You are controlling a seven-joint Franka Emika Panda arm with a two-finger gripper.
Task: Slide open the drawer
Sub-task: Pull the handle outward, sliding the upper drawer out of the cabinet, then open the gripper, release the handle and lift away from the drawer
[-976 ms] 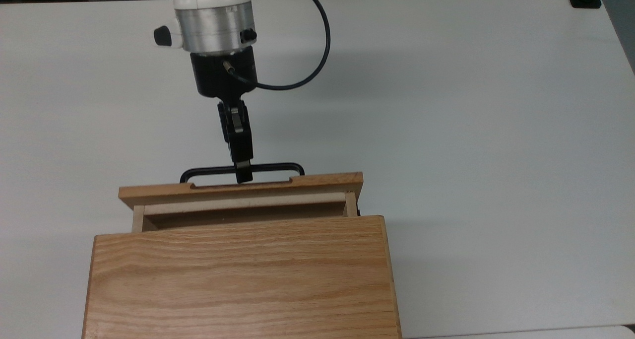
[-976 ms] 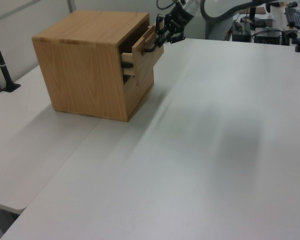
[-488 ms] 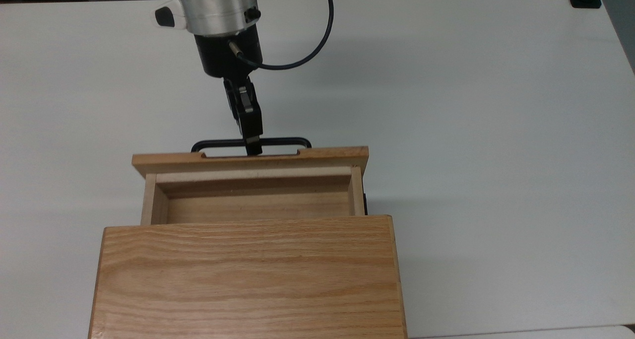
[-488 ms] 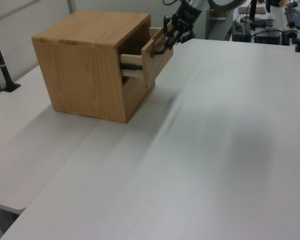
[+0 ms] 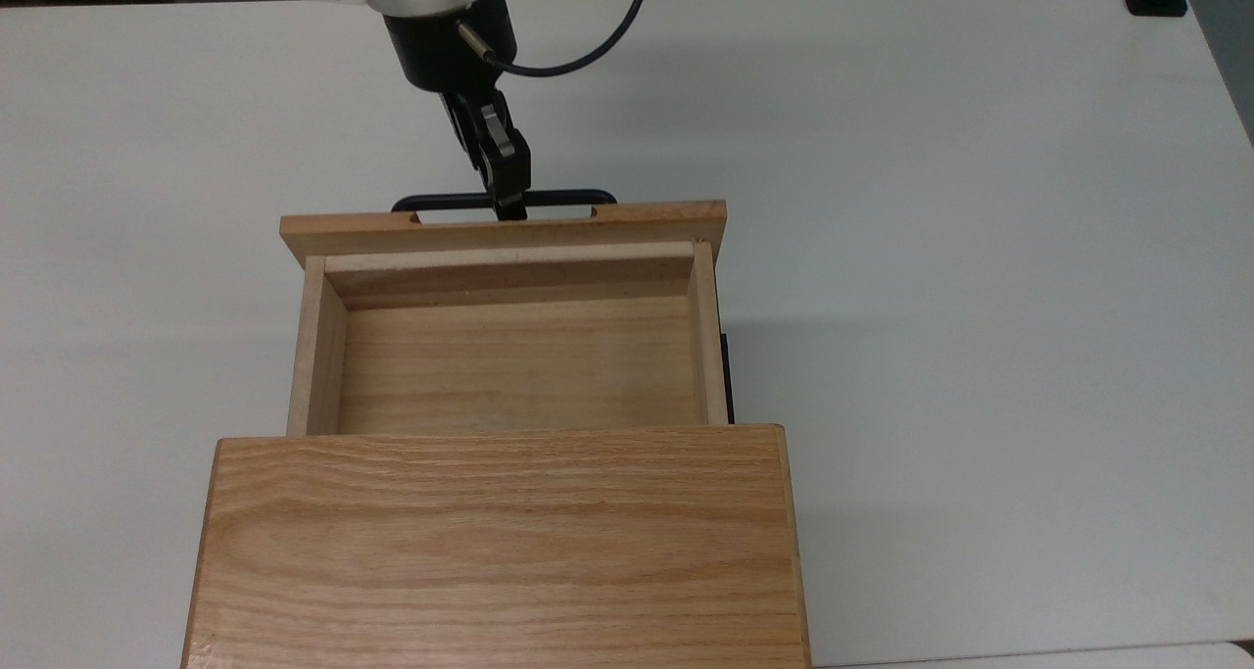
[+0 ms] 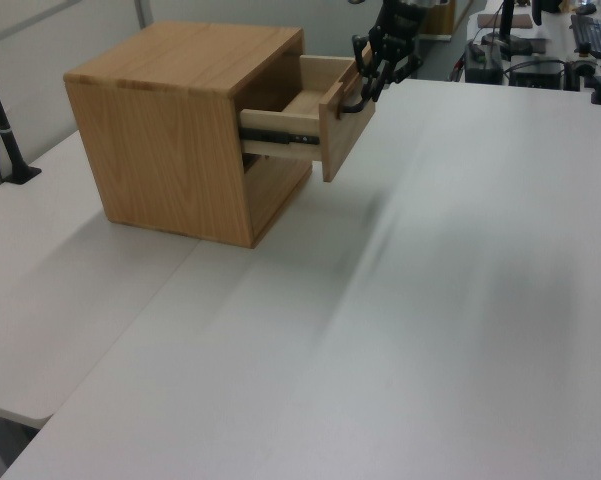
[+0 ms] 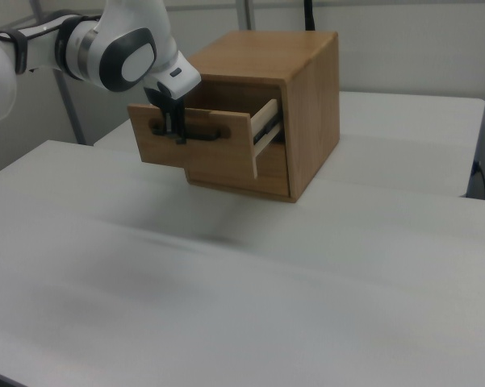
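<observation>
Gripping the long black metal bar handle (image 5: 505, 200) with the black two-finger tool (image 5: 510, 209), fingers clamped together on its middle. Standing well out of the grained wooden cabinet box (image 5: 500, 542) on the white table (image 5: 980, 258), the light oak shallow drawer (image 5: 509, 356), bare tray showing in the top view.

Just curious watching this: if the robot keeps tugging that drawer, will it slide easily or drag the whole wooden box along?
The drawer probably glides easily: a metal runner shows along its side. The box looks solid and likely stays put. The gripper grips the rigid handle, so bending seems unlikely.
</observation>
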